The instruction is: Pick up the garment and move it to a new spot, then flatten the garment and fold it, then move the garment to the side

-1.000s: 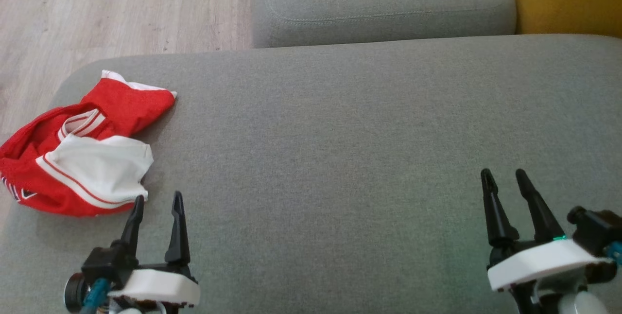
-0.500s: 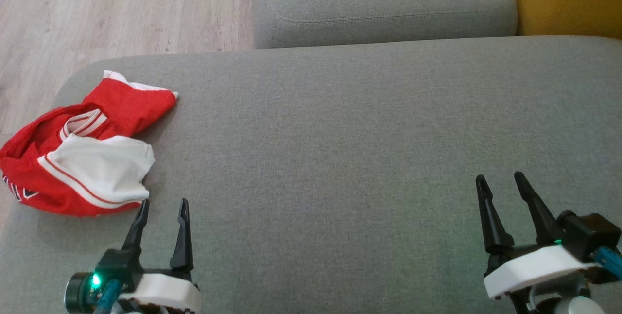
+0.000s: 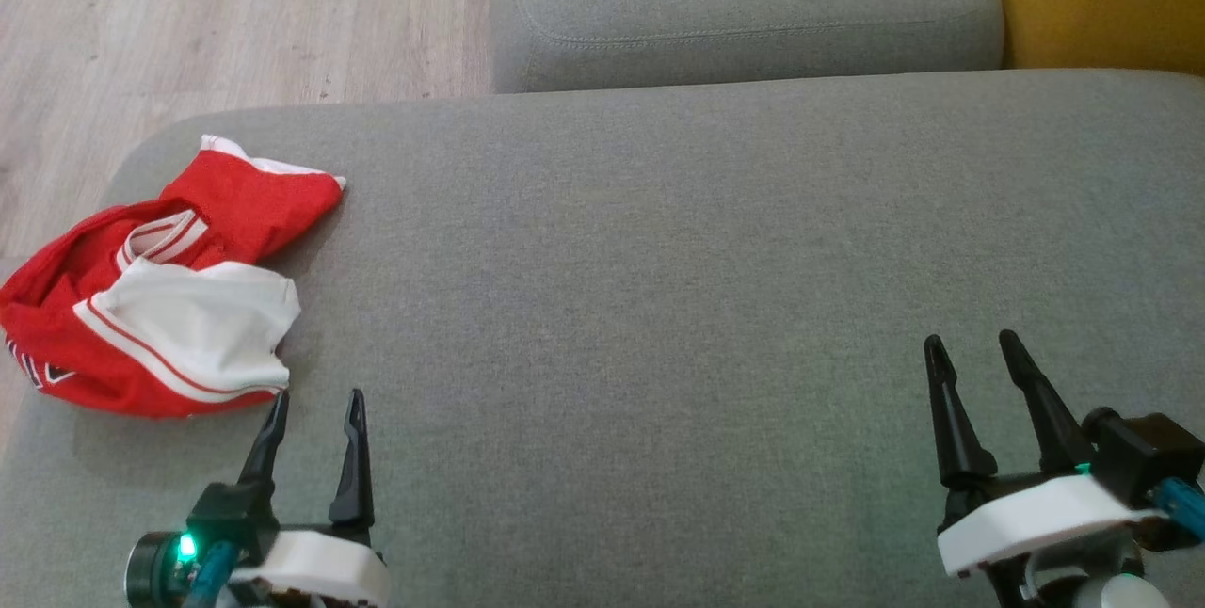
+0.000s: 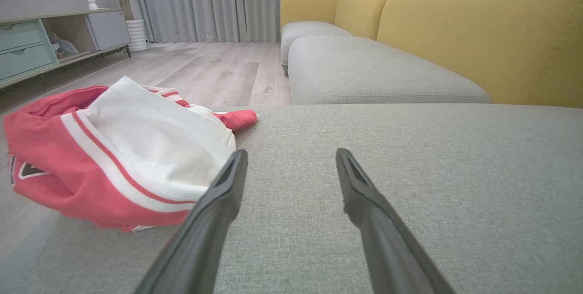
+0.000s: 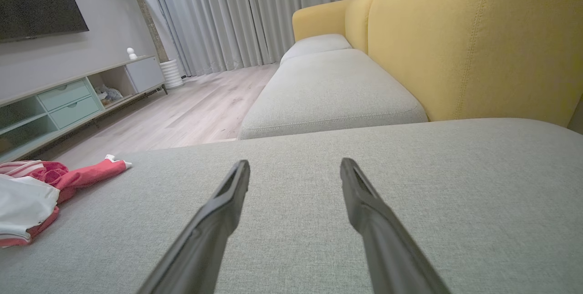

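Crumpled red-and-white jersey garment (image 3: 155, 302) awaits pickup on grey fabric sofa (image 3: 659, 260); left gripper (image 3: 315, 406) and right gripper (image 3: 974, 349) hover nearby, jaws spread, empty.

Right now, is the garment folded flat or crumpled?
Crumpled: the red-and-white garment lies bunched in a heap on the grey cushion, layers overlapping unevenly.

Grey sofa cushions (image 3: 659, 260), yellow backrest (image 5: 478, 48), pale wood floor (image 3: 188, 24), grey curtains (image 4: 205, 2), low cabinet (image 5: 68, 98)

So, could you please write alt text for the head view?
A crumpled red and white fabric garment lies at the left end of a grey sofa cushion. The open left gripper sits just below it, the open right gripper at lower right.
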Robot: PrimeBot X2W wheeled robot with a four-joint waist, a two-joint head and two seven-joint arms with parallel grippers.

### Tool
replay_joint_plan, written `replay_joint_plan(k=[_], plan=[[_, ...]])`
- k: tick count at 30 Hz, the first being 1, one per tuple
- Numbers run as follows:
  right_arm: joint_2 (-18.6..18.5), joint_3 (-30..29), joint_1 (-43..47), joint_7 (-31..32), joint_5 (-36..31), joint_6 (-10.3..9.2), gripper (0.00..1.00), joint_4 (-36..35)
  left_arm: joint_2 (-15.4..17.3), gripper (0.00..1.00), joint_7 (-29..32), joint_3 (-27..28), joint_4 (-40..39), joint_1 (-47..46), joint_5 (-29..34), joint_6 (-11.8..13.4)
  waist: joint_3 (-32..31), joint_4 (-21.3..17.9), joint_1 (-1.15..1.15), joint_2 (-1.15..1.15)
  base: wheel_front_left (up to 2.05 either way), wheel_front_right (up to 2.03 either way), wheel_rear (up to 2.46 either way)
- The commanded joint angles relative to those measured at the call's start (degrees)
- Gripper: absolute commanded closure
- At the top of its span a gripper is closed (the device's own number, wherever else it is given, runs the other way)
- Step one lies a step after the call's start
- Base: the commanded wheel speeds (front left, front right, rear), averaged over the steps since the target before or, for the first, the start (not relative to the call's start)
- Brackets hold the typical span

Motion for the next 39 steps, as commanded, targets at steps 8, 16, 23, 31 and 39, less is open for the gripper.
replay_joint_plan(k=[8,16,23,31,39], plan=[[-0.3,0.7,-1.0,0.5,-0.3,-0.04,0.0,-1.9,1.1,0.0,0.3,1.6,-1.2,-1.7,-0.5,0.7,0.2,0.6,0.0,0.0,0.0,0.0,0.0],[-0.3,0.3,-2.0,0.4,-1.1,-0.04,0.0,-3.6,1.2,0.0,-0.4,1.8,-2.1,-3.9,-0.2,2.0,2.1,4.8,0.0,0.0,0.0,0.0,0.0],[-0.4,1.5,-2.7,1.1,-1.1,-0.04,0.0,-5.0,0.4,0.0,-2.5,2.5,-1.7,-6.2,-0.9,2.8,3.5,12.4,0.0,0.0,0.0,0.0,0.0],[-1.2,3.3,-3.6,1.7,-1.1,-0.04,0.0,-6.6,-0.4,0.0,-4.3,3.9,-1.0,-7.1,-2.0,3.4,4.2,20.6,0.0,0.0,0.0,0.0,0.0],[-2.3,4.3,-4.2,2.6,-1.0,-0.04,0.0,-7.8,-1.5,0.0,-4.8,6.5,-2.9,-6.8,-2.4,2.9,5.0,26.0,0.0,0.0,0.0,0.0,0.0]])
